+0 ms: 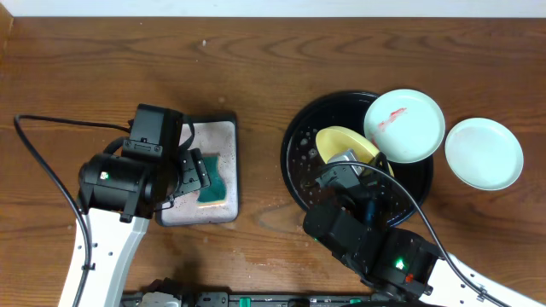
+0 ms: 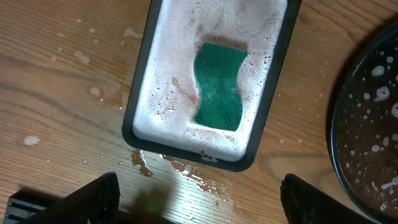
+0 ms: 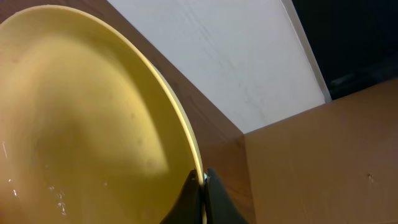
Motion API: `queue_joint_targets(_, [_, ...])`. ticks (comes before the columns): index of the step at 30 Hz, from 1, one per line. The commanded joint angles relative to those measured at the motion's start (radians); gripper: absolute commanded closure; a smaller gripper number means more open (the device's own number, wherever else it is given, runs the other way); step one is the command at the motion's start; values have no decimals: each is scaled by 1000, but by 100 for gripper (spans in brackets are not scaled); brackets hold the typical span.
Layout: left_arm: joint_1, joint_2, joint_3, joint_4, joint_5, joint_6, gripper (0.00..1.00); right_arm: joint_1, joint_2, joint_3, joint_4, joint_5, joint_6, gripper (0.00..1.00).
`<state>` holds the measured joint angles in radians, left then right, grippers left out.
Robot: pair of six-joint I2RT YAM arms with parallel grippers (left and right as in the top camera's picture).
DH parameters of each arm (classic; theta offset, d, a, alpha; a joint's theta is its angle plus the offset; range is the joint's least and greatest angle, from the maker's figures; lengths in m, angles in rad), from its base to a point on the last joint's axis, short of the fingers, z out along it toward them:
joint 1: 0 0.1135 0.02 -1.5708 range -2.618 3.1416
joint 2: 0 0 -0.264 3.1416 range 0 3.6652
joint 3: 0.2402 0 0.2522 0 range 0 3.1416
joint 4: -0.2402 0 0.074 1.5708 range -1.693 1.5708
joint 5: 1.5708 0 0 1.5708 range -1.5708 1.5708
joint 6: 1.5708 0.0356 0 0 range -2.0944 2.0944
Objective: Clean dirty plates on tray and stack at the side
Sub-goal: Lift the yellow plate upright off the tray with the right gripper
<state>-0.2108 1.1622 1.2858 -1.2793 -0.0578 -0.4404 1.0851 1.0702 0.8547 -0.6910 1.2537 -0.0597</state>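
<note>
Yellow round plate (image 3: 93, 124) is pinched at the rim in your right gripper (image 3: 201, 183), tilted over the big round black tray (image 1: 294, 162). One clean pale plate (image 1: 484, 152) sits on the table beside it, and the sauce-smeared pale plate (image 1: 403, 125) needs wiping. Your left gripper (image 2: 196, 202) hangs spread and empty over the green sponge (image 2: 219, 87).

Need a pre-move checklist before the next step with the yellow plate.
1. Right claw shut on yellow plate rim: ok.
2. Yellow plate free of red sauce: visible face ok, wet; other face cannot tell.
3. Left claw open, empty: ok.
4. Sponge lying in silver tray: ok.
5. Clean pale plate beside black tray as stack base: ok.
6. Smeared pale plate wiped: not ok, red smear on it.
</note>
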Motion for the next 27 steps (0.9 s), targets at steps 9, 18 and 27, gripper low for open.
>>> queue_joint_targets(9, [5,1,8,-3,-5,6,17,11,-10,2,3,39,-1,99])
queue_joint_targets(18, [5,1,8,-3,-5,6,17,11,-10,2,3,39,-1,99])
queue_joint_targets(27, [5,1,8,-3,-5,6,17,10,-10,2,3,34,31,99])
